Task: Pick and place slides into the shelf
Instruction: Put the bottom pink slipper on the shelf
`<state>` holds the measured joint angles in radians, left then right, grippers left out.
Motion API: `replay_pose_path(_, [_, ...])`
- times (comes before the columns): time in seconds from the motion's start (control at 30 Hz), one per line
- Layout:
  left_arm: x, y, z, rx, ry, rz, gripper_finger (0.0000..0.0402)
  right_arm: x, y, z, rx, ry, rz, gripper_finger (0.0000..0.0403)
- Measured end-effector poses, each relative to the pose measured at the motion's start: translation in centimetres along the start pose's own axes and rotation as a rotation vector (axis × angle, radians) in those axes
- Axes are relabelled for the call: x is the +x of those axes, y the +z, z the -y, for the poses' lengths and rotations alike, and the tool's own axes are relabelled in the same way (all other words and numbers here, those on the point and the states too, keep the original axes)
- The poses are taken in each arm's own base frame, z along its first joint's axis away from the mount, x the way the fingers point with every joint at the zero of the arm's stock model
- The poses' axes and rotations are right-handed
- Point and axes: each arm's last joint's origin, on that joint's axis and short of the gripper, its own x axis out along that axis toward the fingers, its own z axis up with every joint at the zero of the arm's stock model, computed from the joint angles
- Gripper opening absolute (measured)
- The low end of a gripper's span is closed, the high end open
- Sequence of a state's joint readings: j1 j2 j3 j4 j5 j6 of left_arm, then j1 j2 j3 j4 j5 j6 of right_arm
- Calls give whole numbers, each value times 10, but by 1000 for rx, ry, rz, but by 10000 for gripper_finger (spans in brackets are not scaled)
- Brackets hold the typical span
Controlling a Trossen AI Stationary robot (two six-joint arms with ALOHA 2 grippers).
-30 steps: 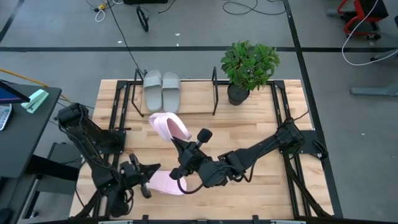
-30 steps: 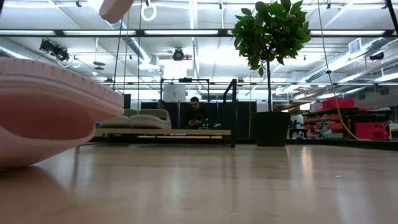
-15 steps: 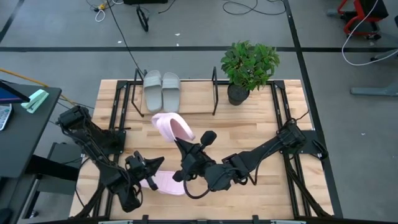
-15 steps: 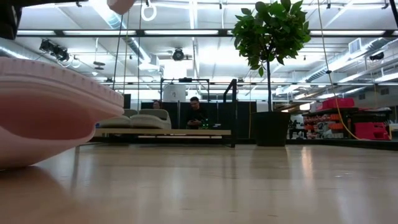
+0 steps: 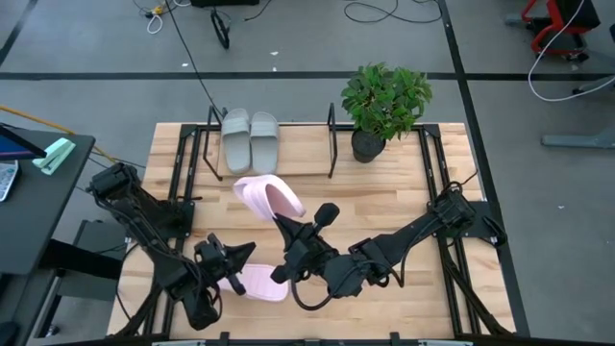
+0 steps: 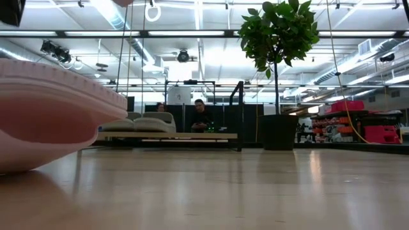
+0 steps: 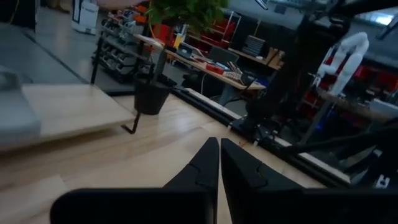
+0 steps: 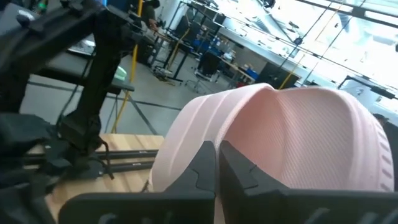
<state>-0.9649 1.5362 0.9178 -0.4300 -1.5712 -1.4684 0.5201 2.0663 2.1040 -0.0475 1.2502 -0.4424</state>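
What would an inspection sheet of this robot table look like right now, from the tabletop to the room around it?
Surface: light wooden table, bare over most of its middle.
Job's things: two grey-green slides side by side on the shelf; one pink slide held up in the air; a second pink slide lying near the table's front edge.
Clutter: potted plant at the back, right of the shelf.
Grippers: right gripper shut on the raised pink slide; left gripper shut, empty, beside the lying pink slide.
Cables: several loose on the floor behind the table.
Surroundings: workshop with benches; a person seated far behind the shelf.
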Motion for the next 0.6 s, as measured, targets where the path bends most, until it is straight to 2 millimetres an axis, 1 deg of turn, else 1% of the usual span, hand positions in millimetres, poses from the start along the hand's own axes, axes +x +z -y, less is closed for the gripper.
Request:
replay_pose_path(0.17, [-5,11,15,105,-17,-7,11,-1,2,4,-17,-6,0,3])
replay_pose_path(0.23, [-10,15,21,134,-34,-14,7,-2,5,9,-16,-6,2,3])
replay_pose_path(0.37, [-17,14,31,191,-71,-57,5,-6,12,21,7,-6,11,3])
replay_pose_path(0.43, [-16,15,41,221,-109,-107,7,-7,15,25,11,-5,15,3])
replay_pose_path(0.5, [-10,16,55,283,-185,-157,7,-8,14,26,2,-2,12,3])
replay_pose_path(0.57, [-1,18,74,353,-370,-187,7,-8,15,27,-1,-1,12,3])
replay_pose_path(0.6, [4,21,82,374,-482,-168,7,-9,15,27,-4,1,12,3])
